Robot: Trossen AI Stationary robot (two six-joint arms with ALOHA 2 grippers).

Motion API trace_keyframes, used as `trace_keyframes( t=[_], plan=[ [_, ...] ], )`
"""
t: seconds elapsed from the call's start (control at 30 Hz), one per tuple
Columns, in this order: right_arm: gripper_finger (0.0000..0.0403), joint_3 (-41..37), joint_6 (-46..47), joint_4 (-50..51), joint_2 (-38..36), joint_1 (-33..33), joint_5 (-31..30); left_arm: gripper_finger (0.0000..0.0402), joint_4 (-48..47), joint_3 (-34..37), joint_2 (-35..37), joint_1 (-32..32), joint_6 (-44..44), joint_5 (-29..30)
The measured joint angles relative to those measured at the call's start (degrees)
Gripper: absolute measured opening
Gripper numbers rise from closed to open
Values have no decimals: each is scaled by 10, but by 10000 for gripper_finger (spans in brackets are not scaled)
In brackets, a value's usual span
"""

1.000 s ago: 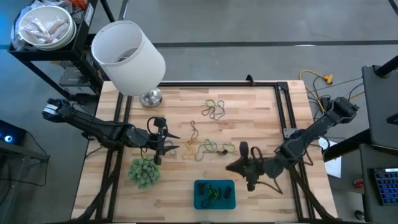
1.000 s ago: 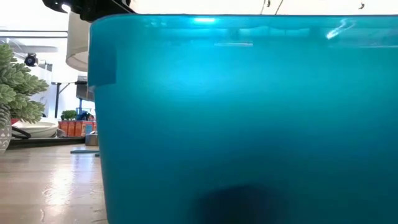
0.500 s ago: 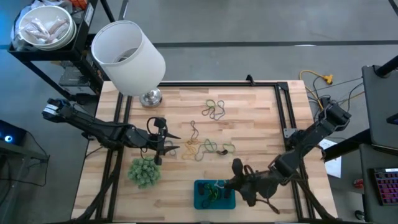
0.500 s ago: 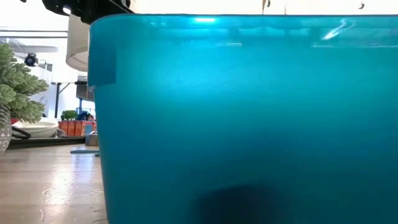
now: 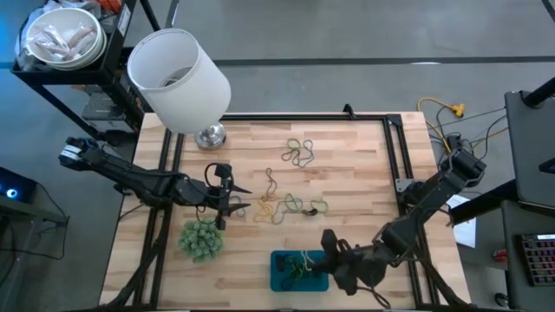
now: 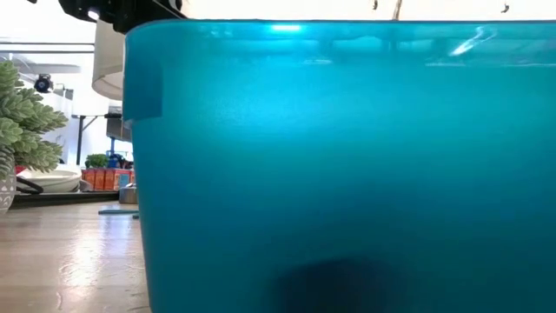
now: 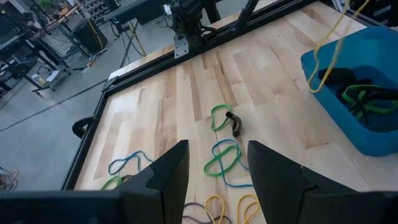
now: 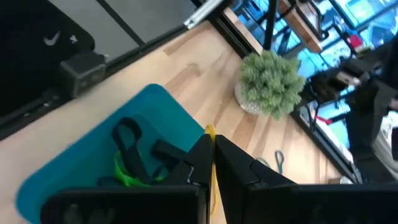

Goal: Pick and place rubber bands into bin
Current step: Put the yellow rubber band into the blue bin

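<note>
My right gripper [image 8: 210,163] hangs over the teal bin [image 5: 279,277] at the counter's near edge, fingers clenched on a yellow rubber band [image 8: 210,134]. Green and black bands [image 8: 127,155] lie inside the bin. My left gripper [image 5: 227,201] waits mid-counter with fingers spread beside the loose bands [image 5: 290,205].

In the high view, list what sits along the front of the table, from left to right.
Potted green plant → bin holding rubber bands → right gripper, shut on a yellow rubber band above the bin's right part.
</note>
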State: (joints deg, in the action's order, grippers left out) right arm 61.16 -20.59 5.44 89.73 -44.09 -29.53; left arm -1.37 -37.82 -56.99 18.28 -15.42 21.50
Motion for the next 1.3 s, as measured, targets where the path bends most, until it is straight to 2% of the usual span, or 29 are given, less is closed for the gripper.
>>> trace_keyframes(
  t=[0.3, 0.67, 0.73, 0.9, 1.1, 1.3],
  plan=[
    [9, 3, -24, -3, 0, -29, -5, 148, 1, 0, 0, 0, 0, 0],
    [8, -5, 4, 2, 0, -25, 2, 148, 4, 1, 0, 0, 0, 0],
    [8, -10, 14, 2, 0, -20, 21, 148, 4, 1, 0, 0, 0, 0],
    [8, -21, 22, -12, 0, 3, 111, 148, 4, 1, 0, 0, 0, 0],
    [8, -37, 39, -28, 0, 41, 145, 148, 5, 2, 0, 0, 0, 0],
    [8, -43, 65, -40, 7, 83, 205, 148, 5, 2, 0, 0, 0, 0]
  ],
)
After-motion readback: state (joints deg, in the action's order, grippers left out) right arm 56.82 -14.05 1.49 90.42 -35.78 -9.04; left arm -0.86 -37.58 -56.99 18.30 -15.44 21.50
